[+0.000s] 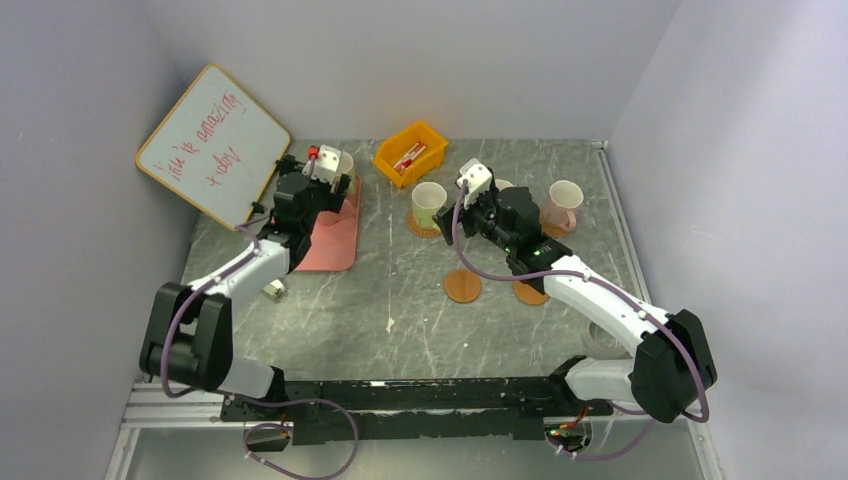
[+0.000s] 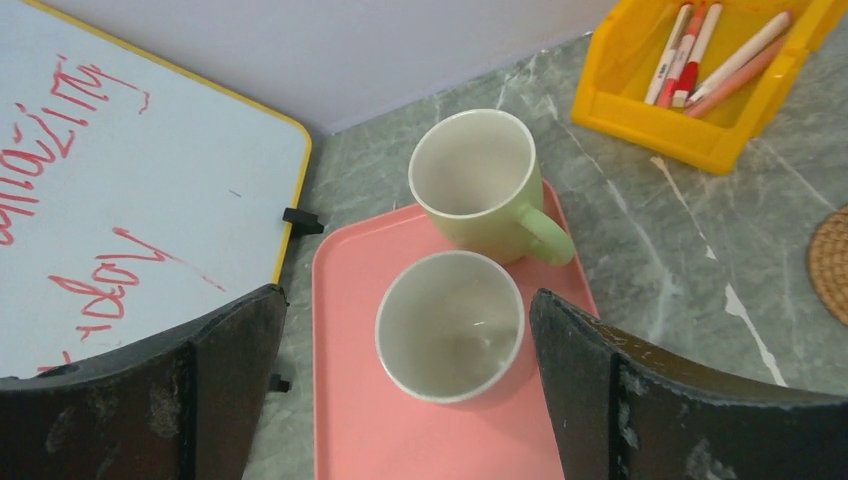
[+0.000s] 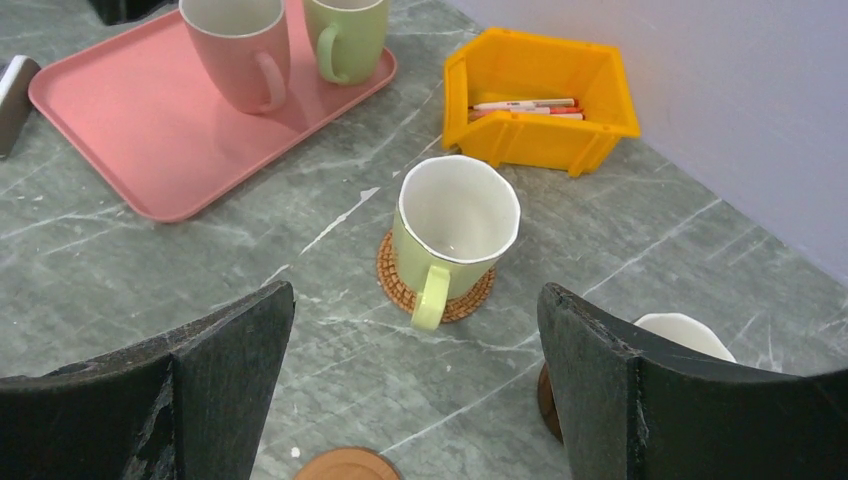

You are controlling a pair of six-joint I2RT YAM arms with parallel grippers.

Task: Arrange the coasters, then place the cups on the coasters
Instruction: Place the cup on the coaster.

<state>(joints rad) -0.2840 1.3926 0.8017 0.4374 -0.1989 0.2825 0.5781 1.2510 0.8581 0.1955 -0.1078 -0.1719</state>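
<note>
Two orange coasters lie bare mid-table from above, a green cup sits on the woven coaster, a pink cup stands far right, and the left claw hangs over the pink tray while the right claw hovers between those two cups. Left wrist: fingers spread wide, nothing held, a tray cup between them and a second green cup just behind it. Right wrist: jaws wide, empty, green cup on its woven coaster dead ahead.
</note>
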